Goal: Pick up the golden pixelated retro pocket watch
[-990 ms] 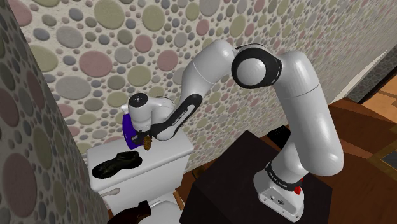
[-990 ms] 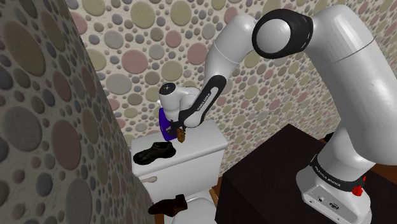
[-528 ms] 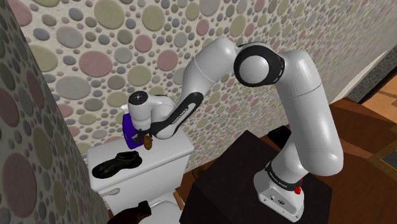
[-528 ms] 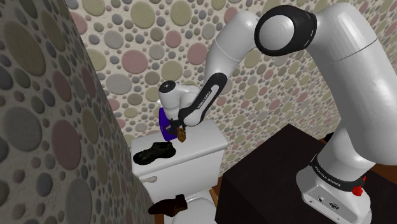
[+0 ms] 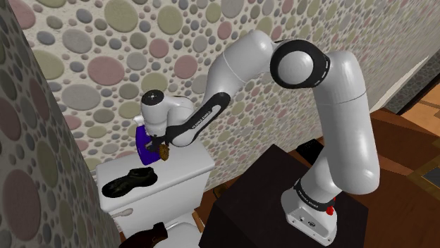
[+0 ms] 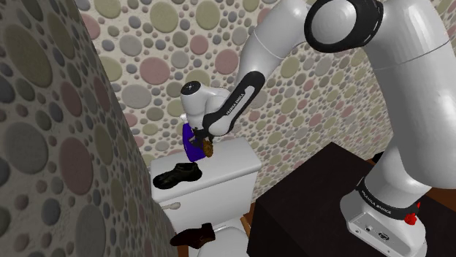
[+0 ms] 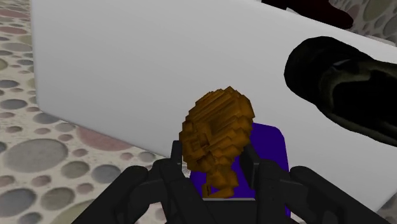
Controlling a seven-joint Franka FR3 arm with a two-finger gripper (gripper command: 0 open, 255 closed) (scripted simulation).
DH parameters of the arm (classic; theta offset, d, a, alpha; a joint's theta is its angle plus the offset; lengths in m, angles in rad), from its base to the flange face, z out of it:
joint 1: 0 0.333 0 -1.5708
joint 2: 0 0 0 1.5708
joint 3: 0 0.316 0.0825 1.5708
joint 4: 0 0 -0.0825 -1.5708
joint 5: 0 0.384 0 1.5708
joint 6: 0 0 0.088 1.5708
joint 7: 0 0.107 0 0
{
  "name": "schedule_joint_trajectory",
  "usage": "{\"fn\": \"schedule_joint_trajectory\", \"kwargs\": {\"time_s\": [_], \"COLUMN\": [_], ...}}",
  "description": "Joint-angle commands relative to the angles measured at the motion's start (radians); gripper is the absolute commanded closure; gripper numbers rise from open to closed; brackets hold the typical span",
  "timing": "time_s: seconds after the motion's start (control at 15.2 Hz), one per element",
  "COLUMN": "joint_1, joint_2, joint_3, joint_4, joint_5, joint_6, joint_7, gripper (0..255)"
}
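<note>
The watch [image 7: 216, 137] is pinched between the two fingers of the gripper [image 7: 214, 160] and is held just above the white lid [image 5: 192, 166], close beside the purple block [image 5: 144, 145]. The lift is best carried straight up, with the pinch kept firm and the block and the black shoe [image 5: 128, 182] left untouched. Compared with a second ago, the watch is seen slightly higher off the lid. The block and shoe are unmoved.

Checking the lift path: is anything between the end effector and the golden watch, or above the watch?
Nothing visible does. The end effector clasps the golden watch over the tank lid; the purple object and black shoe lie beside it, not above.
</note>
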Motion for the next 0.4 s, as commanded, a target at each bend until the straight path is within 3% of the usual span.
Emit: {"fn": "schedule_joint_trajectory", "kwargs": {"time_s": [0.0,0.33], "joint_1": [-0.005,-0.014], "joint_2": [-0.021,-0.055], "joint_3": [0.008,0.022], "joint_4": [-0.007,-0.017], "joint_5": [0.010,0.026], "joint_6": [-0.014,-0.037], "joint_7": [-0.009,-0.025], "gripper": [255,255]}}
